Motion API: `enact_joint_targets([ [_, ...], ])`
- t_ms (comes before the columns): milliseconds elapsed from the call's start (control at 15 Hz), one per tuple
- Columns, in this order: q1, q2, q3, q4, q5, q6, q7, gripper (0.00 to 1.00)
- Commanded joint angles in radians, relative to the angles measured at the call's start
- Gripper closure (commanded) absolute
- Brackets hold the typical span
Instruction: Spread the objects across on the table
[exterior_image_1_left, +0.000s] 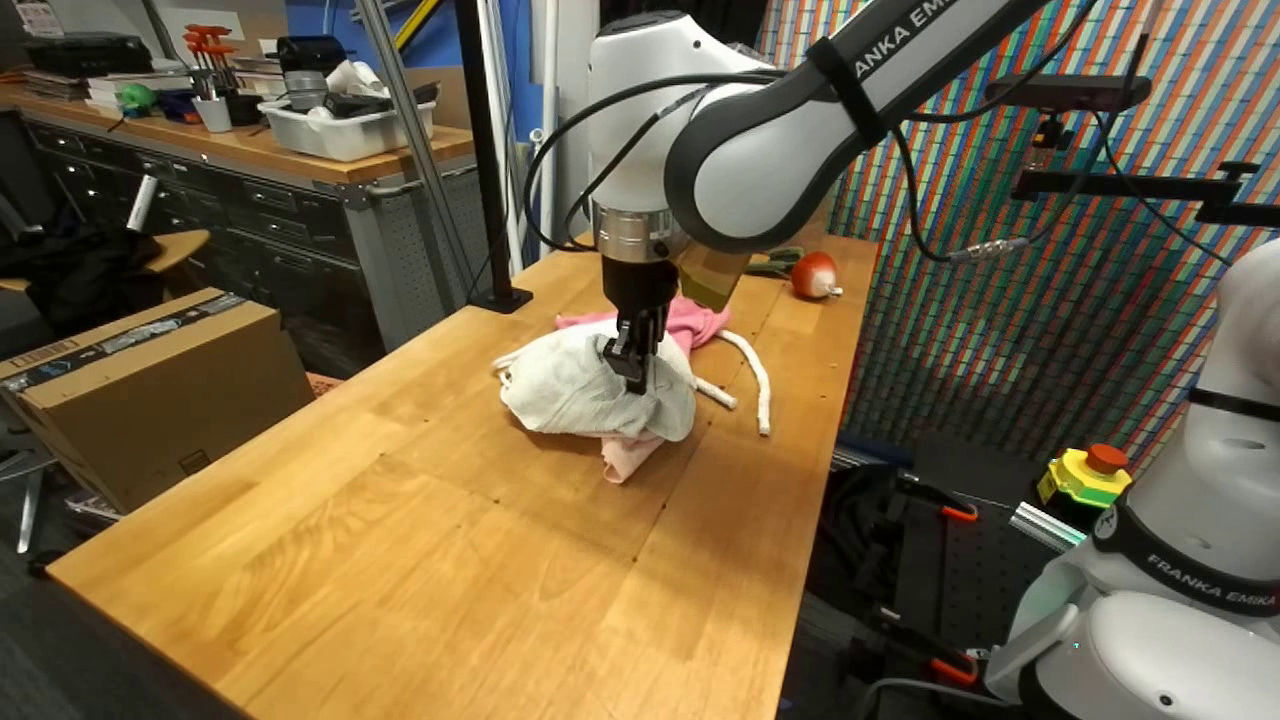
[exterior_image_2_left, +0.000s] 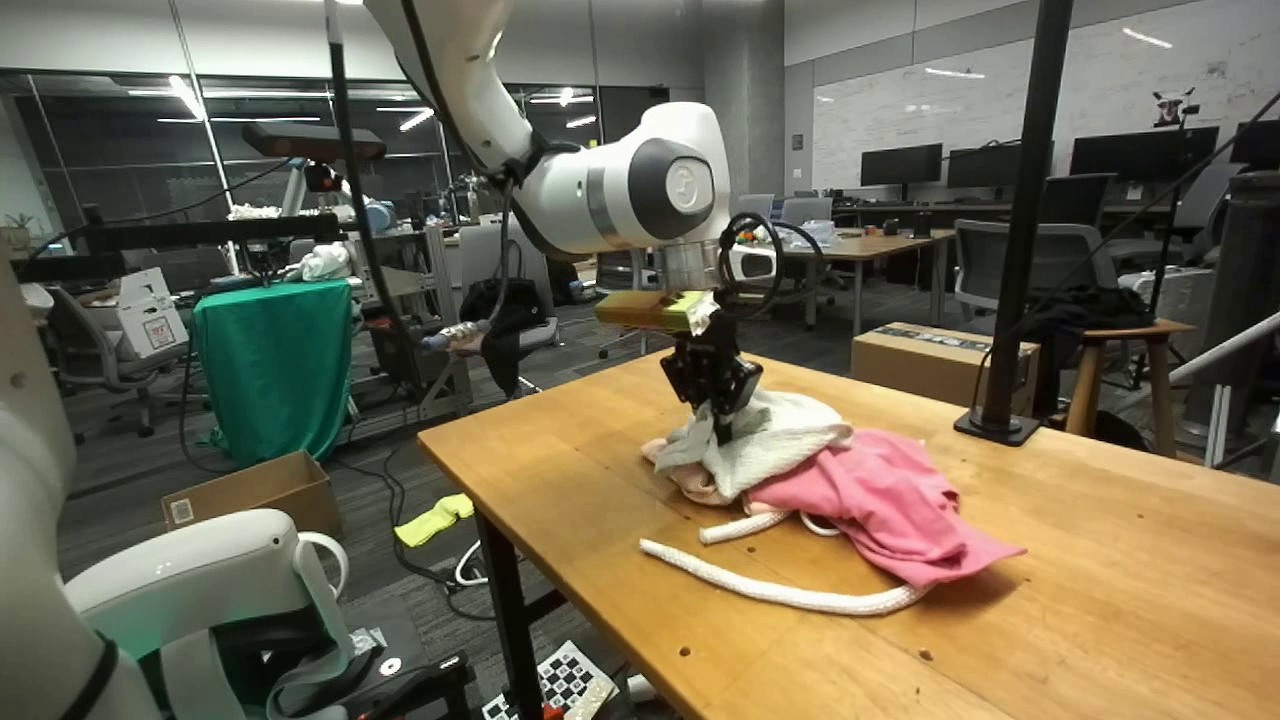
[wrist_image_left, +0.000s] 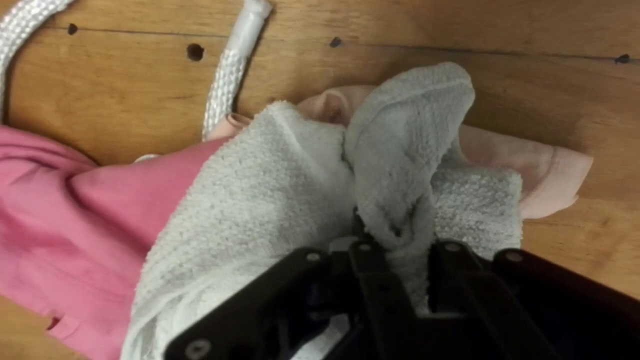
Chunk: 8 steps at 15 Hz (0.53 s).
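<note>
On the wooden table (exterior_image_1_left: 380, 580): the off-white cloth (wrist_image_left: 260, 200) lies topmost, heaped over the pink cloth (wrist_image_left: 90, 215) and the peach cloth (wrist_image_left: 530, 167).
Gripper (exterior_image_2_left: 722, 432): clenched on a fold of the off-white cloth, which bunches between the jaws; most of it rests on the others.
Pink cloth: nine o'clock in the wrist view, its edge tucked beneath.
Peach cloth: underneath, poking out at three o'clock.
White cord (wrist_image_left: 230, 70): end showing at eleven o'clock; the white curved strip (wrist_image_left: 22, 25) at ten.
Red ball (exterior_image_1_left: 815, 275): in an exterior view, two o'clock from the cloths, well apart from them.
Unpiling step: taking the top cloth off, I judge, with spreading not yet done.
Next for the off-white cloth: probably a slow straight lift, so the peach cloth does not follow, then a carry toward seven o'clock in that exterior view and a release there.
</note>
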Motion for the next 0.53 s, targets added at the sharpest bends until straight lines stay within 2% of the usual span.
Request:
enact_joint_targets([
  [0,0.020,-0.088,0.014,0.011,-0.028,-0.041,-0.017,0.89],
  [467,0.058,-0.162,0.078,0.088,-0.091,-0.066,-0.017,0.89],
])
